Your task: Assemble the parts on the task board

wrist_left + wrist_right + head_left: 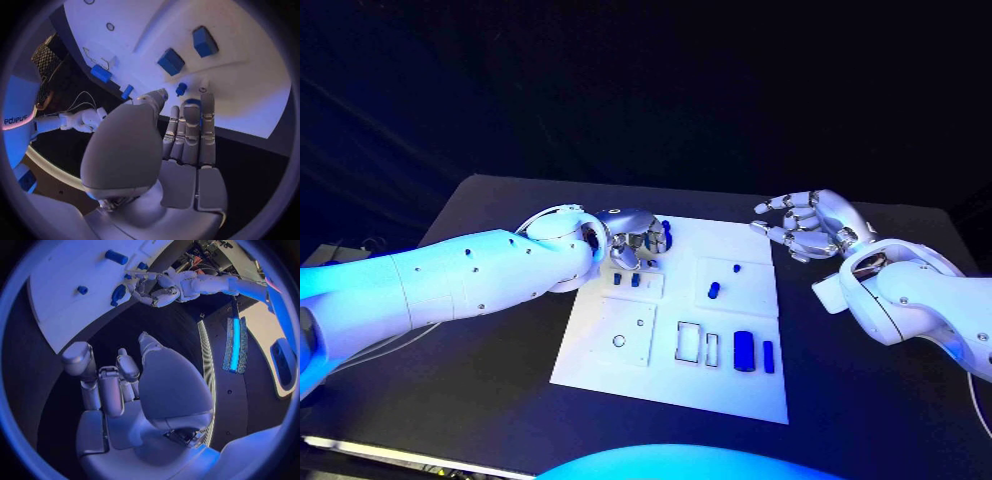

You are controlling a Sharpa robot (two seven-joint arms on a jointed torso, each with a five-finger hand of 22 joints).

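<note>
Reaching over the board's (733, 390) far left corner, the left hand (635, 240), fingers extended and nothing visibly held, touches an oblong part (666, 235) lying near-to-far; the right hand (808, 225) hovers partly open, farther off.

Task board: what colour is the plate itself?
White; the task board shows best in the head view, with blue parts on it.

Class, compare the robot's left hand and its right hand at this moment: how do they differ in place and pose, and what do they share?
Place: the left hand is over the far left corner of the white board, while the right hand hangs beyond the board's right edge, above the black table.
Pose: the left hand's fingers reach down beside a blue piece; the right hand's fingers are partly curled and hold nothing.
Shared: both are silver hands on white arms.
</note>
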